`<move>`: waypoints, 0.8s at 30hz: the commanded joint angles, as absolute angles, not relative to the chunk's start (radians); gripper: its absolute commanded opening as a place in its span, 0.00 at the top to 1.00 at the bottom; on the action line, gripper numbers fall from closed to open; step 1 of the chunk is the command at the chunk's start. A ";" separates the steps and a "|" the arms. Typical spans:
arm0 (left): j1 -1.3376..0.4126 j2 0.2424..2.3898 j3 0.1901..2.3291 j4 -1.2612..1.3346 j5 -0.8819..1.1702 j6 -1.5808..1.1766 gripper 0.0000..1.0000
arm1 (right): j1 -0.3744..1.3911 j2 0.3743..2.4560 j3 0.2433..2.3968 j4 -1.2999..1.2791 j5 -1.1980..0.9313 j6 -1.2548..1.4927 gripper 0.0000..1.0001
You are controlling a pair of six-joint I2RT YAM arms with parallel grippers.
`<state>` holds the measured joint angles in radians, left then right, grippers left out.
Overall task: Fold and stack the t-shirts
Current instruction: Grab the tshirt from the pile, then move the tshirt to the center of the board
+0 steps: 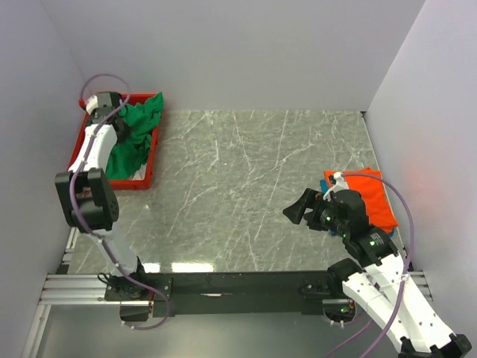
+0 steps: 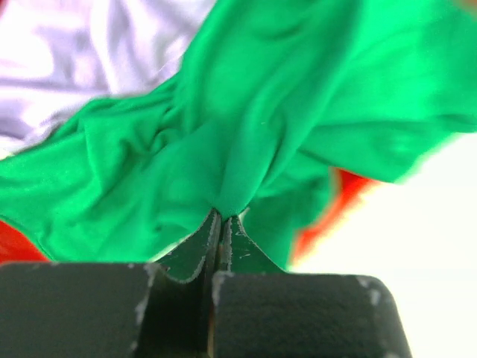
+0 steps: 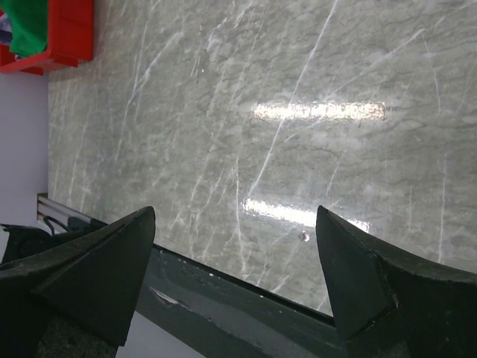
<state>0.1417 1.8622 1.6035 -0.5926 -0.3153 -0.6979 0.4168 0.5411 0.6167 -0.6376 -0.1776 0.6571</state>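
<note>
A bright green t-shirt (image 1: pixel 136 134) lies bunched in the red tray (image 1: pixel 153 160) at the far left. My left gripper (image 1: pixel 121 112) is over the tray and shut on a pinch of the green t-shirt (image 2: pixel 253 127), seen close in the left wrist view, jaws (image 2: pixel 223 218) pressed together. A lavender or white t-shirt (image 2: pixel 112 52) lies under the green one. A folded orange t-shirt (image 1: pixel 369 190) lies on a blue one (image 1: pixel 329 183) at the right. My right gripper (image 1: pixel 297 209) is open and empty above the table; its fingers (image 3: pixel 112 261) stand wide apart.
The grey marble table (image 1: pixel 253 186) lies between tray and stack. White walls close in the left, back and right. The table's near edge and black rail (image 3: pixel 246 306) show in the right wrist view, with the red tray (image 3: pixel 67 33) far off.
</note>
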 commanded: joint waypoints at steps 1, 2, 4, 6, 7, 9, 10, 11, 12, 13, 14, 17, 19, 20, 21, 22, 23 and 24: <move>0.141 1.689 1.693 -0.566 -0.220 -0.663 0.99 | 0.423 0.569 0.652 -0.561 -0.173 0.672 0.06; 0.140 1.642 1.695 -0.549 -0.171 -0.663 1.00 | 0.423 0.578 0.660 -0.551 -0.173 0.673 0.06; 0.129 1.599 1.710 -0.540 -0.131 -0.663 0.99 | 0.423 0.604 0.684 -0.540 -0.173 0.672 0.06; 0.115 1.542 1.735 -0.535 -0.078 -0.657 1.00 | 0.423 0.635 0.704 -0.532 -0.169 0.666 0.06; 0.092 1.525 1.767 -0.537 -0.071 -0.650 1.00 | 0.423 0.646 0.724 -0.528 -0.167 0.663 0.06; 0.058 1.485 1.808 -0.541 -0.043 -0.629 1.00 | 0.423 0.678 0.748 -0.525 -0.157 0.658 0.06; 0.022 1.474 1.859 -0.548 -0.040 -0.626 1.00 | 0.422 0.689 0.768 -0.520 -0.155 0.657 0.06; 0.006 1.454 1.885 -0.551 -0.032 -0.620 1.00 | 0.423 0.707 0.778 -0.520 -0.150 0.654 0.06; -0.041 1.444 1.908 -0.552 -0.023 -0.612 1.00 | 0.423 0.715 0.790 -0.522 -0.146 0.653 0.06; -0.061 1.434 1.954 -0.552 -0.014 -0.609 1.00 | 0.423 0.722 0.808 -0.522 -0.146 0.652 0.06; -0.081 1.421 1.977 -0.554 -0.009 -0.607 1.00 | 0.423 0.733 0.816 -0.519 -0.144 0.650 0.06; -0.167 1.408 2.057 -0.568 0.009 -0.604 1.00 | 0.423 0.742 0.836 -0.512 -0.140 0.650 0.06; -0.228 1.399 2.066 -0.569 0.020 -0.607 1.00 | 0.423 0.742 0.842 -0.511 -0.135 0.653 0.06; -0.248 1.382 2.054 -0.560 0.026 -0.610 1.00 | 0.423 0.742 0.845 -0.509 -0.133 0.653 0.06; -0.279 1.371 2.015 -0.552 0.032 -0.618 1.00 | 0.423 0.741 0.845 -0.509 -0.132 0.655 0.06; -0.294 1.361 1.985 -0.543 0.032 -0.623 1.00 | 0.423 0.739 0.842 -0.506 -0.130 0.657 0.06; -0.308 1.336 1.950 -0.513 0.035 -0.627 1.00 | 0.423 0.735 0.839 -0.502 -0.130 0.661 0.06; -0.328 1.312 1.866 -0.502 0.043 -0.640 1.00 | 0.423 0.735 0.828 -0.497 -0.129 0.663 0.06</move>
